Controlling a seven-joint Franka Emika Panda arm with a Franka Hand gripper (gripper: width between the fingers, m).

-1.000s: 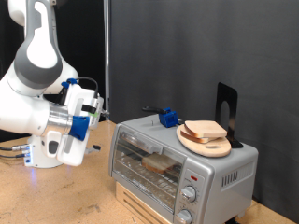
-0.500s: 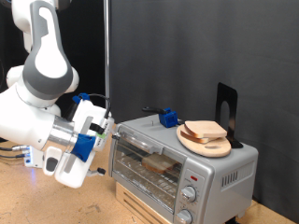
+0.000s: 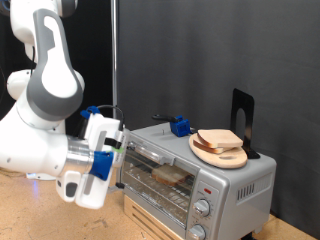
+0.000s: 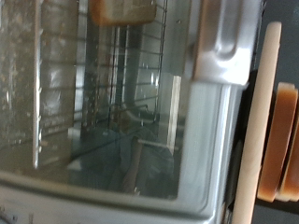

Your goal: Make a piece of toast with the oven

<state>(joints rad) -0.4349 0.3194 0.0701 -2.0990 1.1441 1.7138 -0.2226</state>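
gripper (image 3: pixel 120 150) fingertips hidden vs oven (image 3: pixel 215 180) front, jaw state n/a | oven btm cut by ext. frame edge | toast (image 4: pixel 121 9) ahead of hand cropped in wrist view | wrist pic blurry

oven: small silver countertop toaster oven (image 3: pixel 195 170), glass door shut, 2 round knobs at front
toast: tan slice (image 3: pixel 168 173) inside on rack
gripper: white/blue two-finger gripper (image 3: pixel 118 150) at door's left edge
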